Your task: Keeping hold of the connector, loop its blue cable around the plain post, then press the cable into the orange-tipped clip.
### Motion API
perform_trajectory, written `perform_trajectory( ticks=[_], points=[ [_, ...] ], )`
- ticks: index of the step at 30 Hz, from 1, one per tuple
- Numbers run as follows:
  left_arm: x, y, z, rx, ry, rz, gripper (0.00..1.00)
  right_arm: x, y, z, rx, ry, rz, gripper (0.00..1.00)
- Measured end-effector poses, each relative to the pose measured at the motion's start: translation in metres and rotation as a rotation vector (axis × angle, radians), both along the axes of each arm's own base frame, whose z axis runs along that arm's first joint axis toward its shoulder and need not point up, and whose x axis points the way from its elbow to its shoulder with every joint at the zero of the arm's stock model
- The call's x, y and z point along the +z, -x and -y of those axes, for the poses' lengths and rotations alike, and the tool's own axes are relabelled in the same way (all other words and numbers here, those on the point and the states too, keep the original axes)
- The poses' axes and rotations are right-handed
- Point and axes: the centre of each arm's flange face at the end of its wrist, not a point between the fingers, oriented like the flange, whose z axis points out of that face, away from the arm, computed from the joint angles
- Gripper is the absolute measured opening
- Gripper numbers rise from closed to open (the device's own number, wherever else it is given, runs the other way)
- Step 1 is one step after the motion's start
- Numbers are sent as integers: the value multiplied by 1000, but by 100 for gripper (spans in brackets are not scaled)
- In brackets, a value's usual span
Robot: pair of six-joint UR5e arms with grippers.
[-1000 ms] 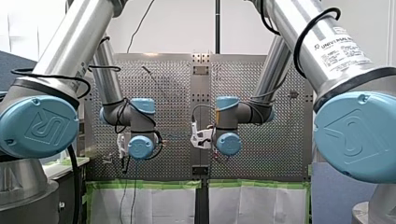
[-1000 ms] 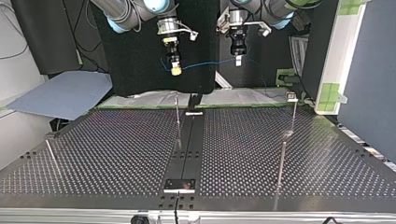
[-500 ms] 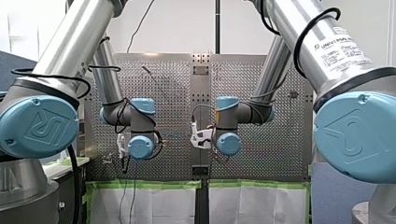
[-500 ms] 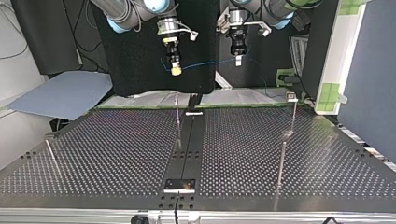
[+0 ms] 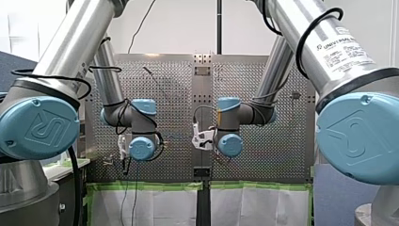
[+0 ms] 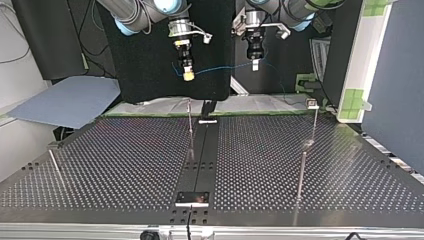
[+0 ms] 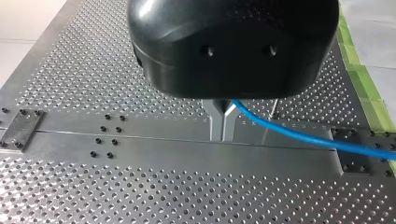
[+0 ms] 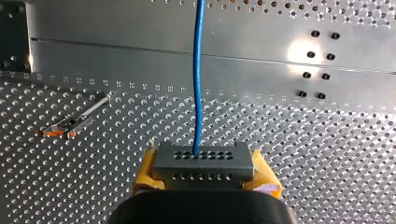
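My right gripper (image 8: 202,173) has its yellow pads shut on the grey connector (image 8: 202,162). The blue cable (image 8: 198,74) runs straight out of the connector, over the table. In the top view my right gripper (image 6: 188,75) hangs high at the back left of centre. The cable (image 6: 225,67) stretches across to my left gripper (image 6: 255,65), whose metal fingers (image 7: 217,122) are shut on the cable (image 7: 299,136). A thin post (image 6: 190,125) carrying the orange-tipped clip stands below, near the table's centre strip. The orange-tipped clip (image 8: 65,127) lies beside and ahead of my right gripper.
The perforated table (image 6: 110,165) has a dark centre strip (image 6: 202,160). The plain thin post (image 6: 301,172) stands at the top view's right, with a square-headed post (image 6: 313,117) behind it. A further rod (image 6: 56,167) is at the left edge. Green tape (image 7: 362,84) lines one table edge.
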Motion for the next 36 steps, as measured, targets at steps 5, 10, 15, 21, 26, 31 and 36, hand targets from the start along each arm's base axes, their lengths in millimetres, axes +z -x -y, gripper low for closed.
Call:
perform_trajectory(
  ticks=[5,10,15,21,26,31,36],
  points=[
    [0,0,0,0,0,0,0,-2,0,0,0,-4,-4,0],
    [0,0,0,0,-1,0,0,-20,3,-2,0,-37,-38,0],
    [0,0,0,0,-2,0,0,-43,6,-5,0,-69,-70,0],
    [0,0,0,0,-2,0,0,-51,7,-6,0,-79,-80,0],
    [0,0,0,0,-2,-1,0,-51,7,-6,0,-79,-81,0],
    [-9,2,-10,0,-54,-46,0,-51,7,-6,0,-79,-81,0],
    [-14,-2,-20,-12,-105,-89,0,-51,7,-6,0,-79,-81,0]
  ],
)
